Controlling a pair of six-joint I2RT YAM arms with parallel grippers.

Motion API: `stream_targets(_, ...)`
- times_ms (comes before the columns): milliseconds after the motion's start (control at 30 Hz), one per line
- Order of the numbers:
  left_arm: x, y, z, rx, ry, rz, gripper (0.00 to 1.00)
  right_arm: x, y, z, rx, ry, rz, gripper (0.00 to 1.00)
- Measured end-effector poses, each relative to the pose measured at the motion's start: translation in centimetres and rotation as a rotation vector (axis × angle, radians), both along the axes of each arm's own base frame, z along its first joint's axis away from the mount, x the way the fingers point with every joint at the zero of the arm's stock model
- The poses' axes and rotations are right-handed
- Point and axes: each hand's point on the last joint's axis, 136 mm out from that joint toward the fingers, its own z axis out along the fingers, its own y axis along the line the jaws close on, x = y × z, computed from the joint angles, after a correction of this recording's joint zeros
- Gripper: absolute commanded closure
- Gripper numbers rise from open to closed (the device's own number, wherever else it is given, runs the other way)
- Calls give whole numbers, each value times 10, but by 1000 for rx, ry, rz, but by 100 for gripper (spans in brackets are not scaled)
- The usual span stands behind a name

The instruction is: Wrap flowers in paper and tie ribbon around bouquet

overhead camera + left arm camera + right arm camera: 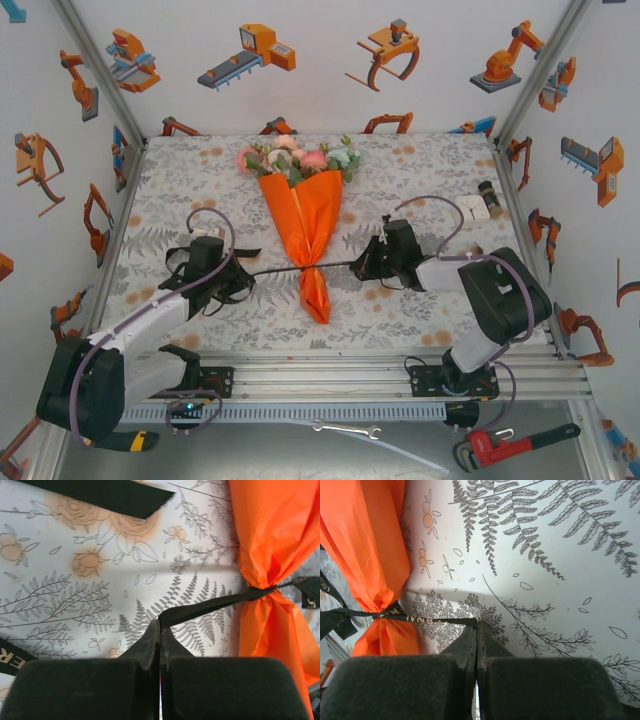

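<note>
Now | step: seemingly cinching the knot | my left gripper [159,629] and right gripper [476,628] each pinch ribbon [210,607] around bouquet [305,215] | next: release the ribbon

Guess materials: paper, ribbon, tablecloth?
Paper: thin matte orange sheet, likely tissue or crepe; it crumples into fine creases where cinched. Ribbon: flat black band with faint lettering, pulled taut; probably woven fabric. Tablecloth: matte, grey floral print; cloth or vinyl, can't tell.

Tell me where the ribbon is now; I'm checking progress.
The ribbon lies mid-table in the top view, cinched round the bouquet below its middle, its ends in the left gripper and right gripper.
</note>
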Motion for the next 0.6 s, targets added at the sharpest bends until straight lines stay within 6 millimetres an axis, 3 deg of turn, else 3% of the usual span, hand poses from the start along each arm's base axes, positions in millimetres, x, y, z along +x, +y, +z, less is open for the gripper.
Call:
stream_targets(33,0,-3,2,-10,-5,-24,78,0,-1,0,5,1,7,100)
stream_targets(67,-1,-5,3,-13,-10,-43,68,1,-2,1,7,-1,15,91)
stream_targets(133,0,-4,5,3,-18,-66,55,6,-8,4,13,0,17,72)
stream_targets(200,2,-5,13,20,-32,-87,45,11,-12,11,4,-2,23,61)
stream_targets(267,6,-7,33,34,-71,-111,40,12,-14,24,-21,-24,41,55)
stream_targets(367,14,-9,79,56,-174,-150,34,8,-23,57,-93,-101,72,44)
stream_targets(500,13,-8,132,117,-277,-211,29,11,-41,98,-263,-192,109,42)
stream_targets(600,7,-3,152,180,-297,-242,25,16,-56,105,-423,-178,147,39)
